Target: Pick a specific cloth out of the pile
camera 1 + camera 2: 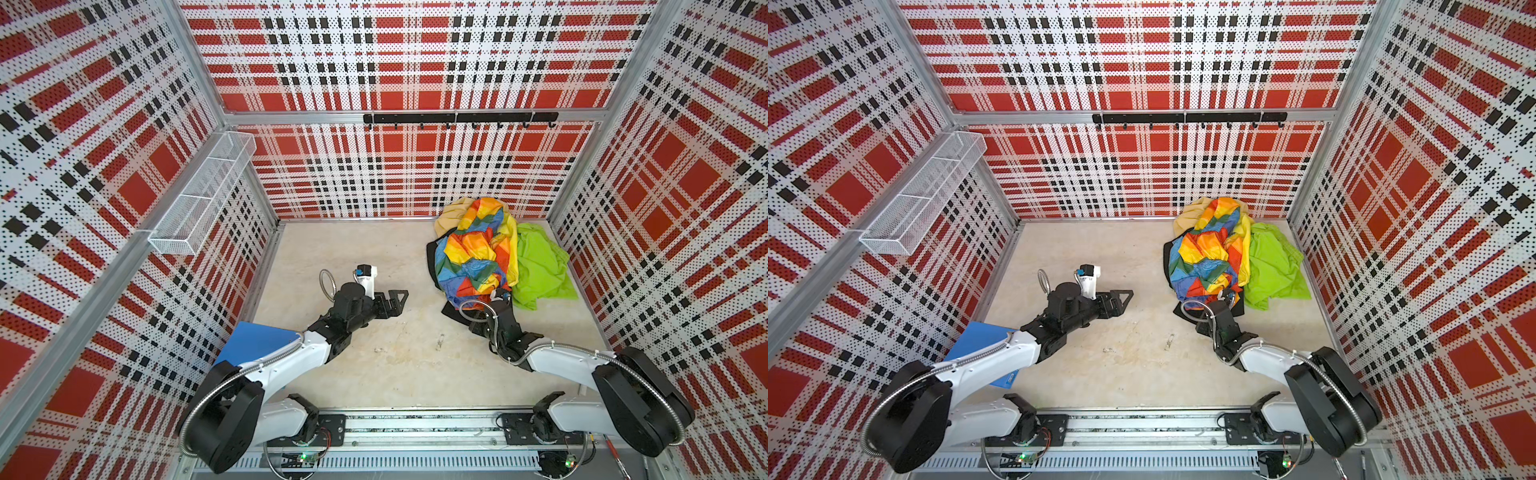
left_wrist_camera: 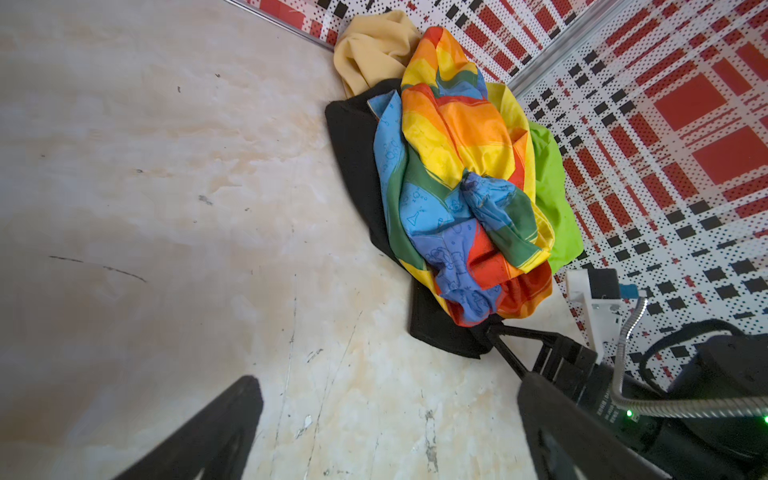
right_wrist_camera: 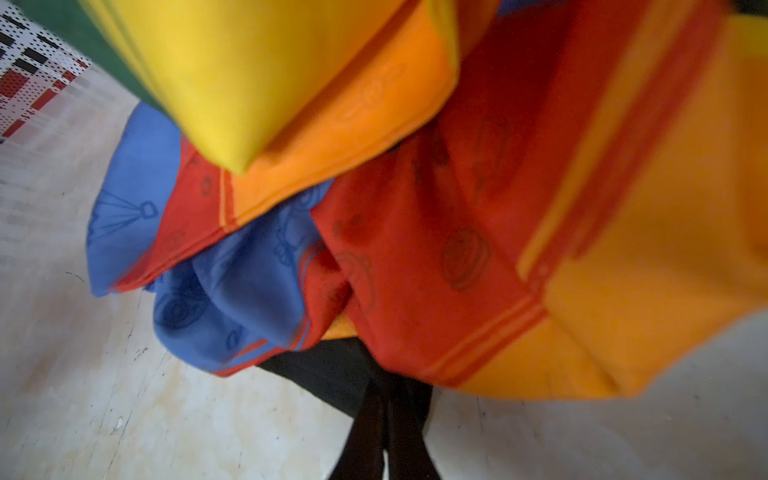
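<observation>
Closest to the lens in both top views are the two arm shoulders along the front rail. Starting from the left, a flat blue sheet lies partly under the left arm. The left gripper hangs over bare worktop, jaws spread wide with nothing in them.

Moving right, the right gripper is down low at the near edge of the pile, jaws clenched on a fold of the black cloth. Its wrist view shows that pretty clearly. That black cloth sits at the bottom of the heap, only peeking out along the left side and at the near corner, with the rainbow cloth bunched on top of it. Right of that, the lime green cloth lies against the rainbow one. At the back, the pale yellow cloth pokes out by the wall. Whole pile is in the far right corner.
</observation>
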### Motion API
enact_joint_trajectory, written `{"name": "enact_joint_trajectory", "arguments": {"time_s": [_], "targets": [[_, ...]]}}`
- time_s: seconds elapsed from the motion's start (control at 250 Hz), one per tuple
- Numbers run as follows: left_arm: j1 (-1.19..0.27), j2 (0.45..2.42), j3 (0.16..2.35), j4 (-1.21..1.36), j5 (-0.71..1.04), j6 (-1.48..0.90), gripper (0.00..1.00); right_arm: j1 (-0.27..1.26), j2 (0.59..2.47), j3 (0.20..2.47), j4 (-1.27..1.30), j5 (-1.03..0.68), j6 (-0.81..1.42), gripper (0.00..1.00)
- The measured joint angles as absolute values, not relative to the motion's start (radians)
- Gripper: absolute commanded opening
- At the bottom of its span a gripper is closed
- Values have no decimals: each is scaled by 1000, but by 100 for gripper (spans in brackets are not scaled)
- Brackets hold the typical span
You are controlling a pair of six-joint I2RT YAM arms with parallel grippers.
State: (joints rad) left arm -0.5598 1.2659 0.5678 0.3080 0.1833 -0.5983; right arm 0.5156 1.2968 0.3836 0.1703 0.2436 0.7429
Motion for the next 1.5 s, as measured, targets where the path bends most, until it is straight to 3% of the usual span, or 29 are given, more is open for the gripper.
{"name": "enact_joint_trajectory", "arguments": {"time_s": [0.332, 0.704, 1.012, 1.281, 1.505], "targets": [[-701, 1614, 830, 377, 227, -625, 82, 516, 1056, 407, -41, 326, 720, 0], [-807, 2053, 1171, 486, 340, -763, 82, 516, 1008, 423, -154, 350, 698, 0], [-812, 2152, 1335, 506, 363, -812, 83, 516, 918, 554, -271, 395, 612, 0], [-802, 2275, 1612, 479, 368, -818, 84, 515, 878, 783, -423, 458, 486, 0], [-797, 2282, 1666, 466, 366, -808, 85, 515, 891, 977, -509, 509, 381, 0]]}}
